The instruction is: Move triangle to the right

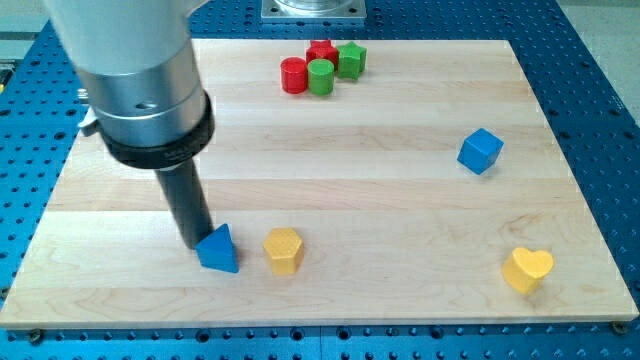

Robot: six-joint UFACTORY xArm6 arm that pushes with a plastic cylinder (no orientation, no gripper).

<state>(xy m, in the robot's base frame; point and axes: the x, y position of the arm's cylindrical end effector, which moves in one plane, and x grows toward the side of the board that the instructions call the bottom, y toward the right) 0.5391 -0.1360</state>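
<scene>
A blue triangle block (219, 250) lies on the wooden board (330, 190) at the view's lower left. My tip (192, 241) is at the triangle's left edge, touching or almost touching it. A yellow hexagon-like block (284, 250) sits just right of the triangle, a small gap between them.
A blue cube (480, 151) sits at the right. A yellow heart (527, 268) lies at the lower right. At the top, a red cylinder (294, 75), a green cylinder (320, 76), a red block (321, 52) and a green block (350, 60) cluster together.
</scene>
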